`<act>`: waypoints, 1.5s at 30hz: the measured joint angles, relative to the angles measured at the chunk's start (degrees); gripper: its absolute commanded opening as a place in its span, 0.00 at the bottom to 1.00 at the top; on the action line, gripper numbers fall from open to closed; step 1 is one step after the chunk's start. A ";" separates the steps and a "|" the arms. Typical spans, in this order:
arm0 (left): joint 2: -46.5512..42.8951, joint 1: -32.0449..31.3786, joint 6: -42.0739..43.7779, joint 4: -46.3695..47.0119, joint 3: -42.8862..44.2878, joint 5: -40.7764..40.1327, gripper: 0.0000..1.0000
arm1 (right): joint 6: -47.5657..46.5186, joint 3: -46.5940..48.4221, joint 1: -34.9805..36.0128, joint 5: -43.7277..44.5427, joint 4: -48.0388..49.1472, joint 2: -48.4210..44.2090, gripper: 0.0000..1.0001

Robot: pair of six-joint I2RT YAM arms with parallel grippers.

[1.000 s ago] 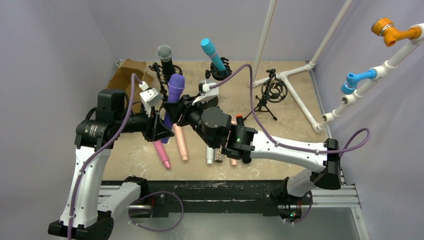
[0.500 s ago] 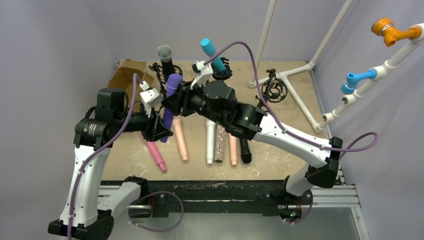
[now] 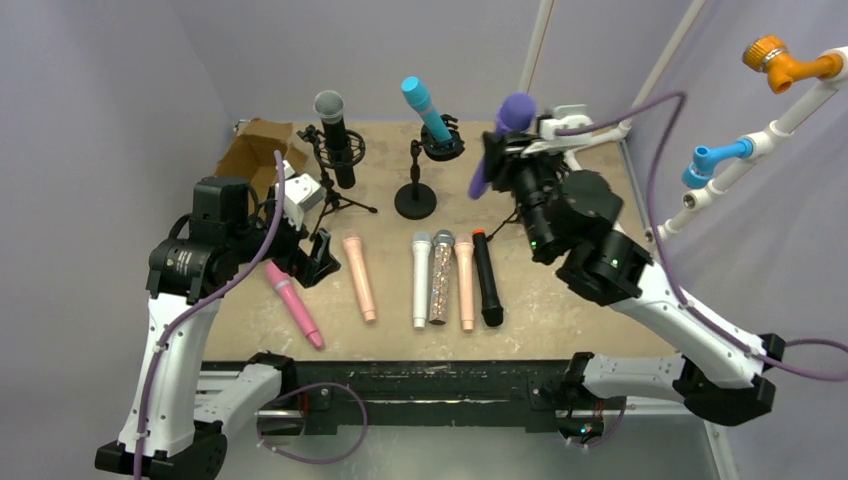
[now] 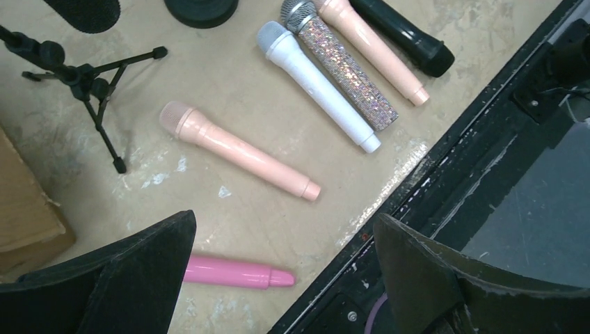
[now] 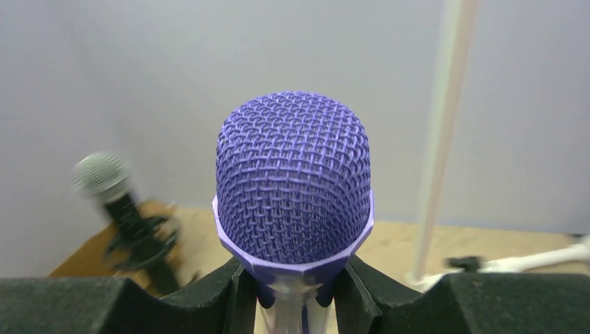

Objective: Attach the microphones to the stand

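Note:
My right gripper (image 3: 497, 160) is shut on the shaft of a purple microphone (image 3: 514, 110), held upright above the table's back right; its grille head (image 5: 292, 184) fills the right wrist view between the fingers. My left gripper (image 3: 318, 255) hangs open and empty over the table's left, high above a pink microphone (image 4: 236, 271). Lying in a row are a peach microphone (image 3: 358, 275), a white one (image 3: 420, 280), a glitter one (image 3: 438, 275), another peach one (image 3: 465, 285) and a black one (image 3: 487, 280). A black microphone (image 3: 333, 135) stands in a tripod stand (image 3: 340, 200), and a teal one (image 3: 425, 108) in a round-base stand (image 3: 415, 200).
A cardboard box (image 3: 255, 150) sits at the back left. A white pipe frame (image 3: 600, 190) stands at the back right, partly behind my right arm. The black rail (image 3: 420, 385) runs along the near edge.
My left gripper let go of the purple microphone, opened wide and drew back to the left. My right arm swung the microphone from the table's middle to the back right.

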 measured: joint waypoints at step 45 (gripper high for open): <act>0.72 0.00 -1.05 1.77 -1.44 -5.97 1.00 | -13.20 -16.20 -21.90 7.76 17.40 -8.35 0.00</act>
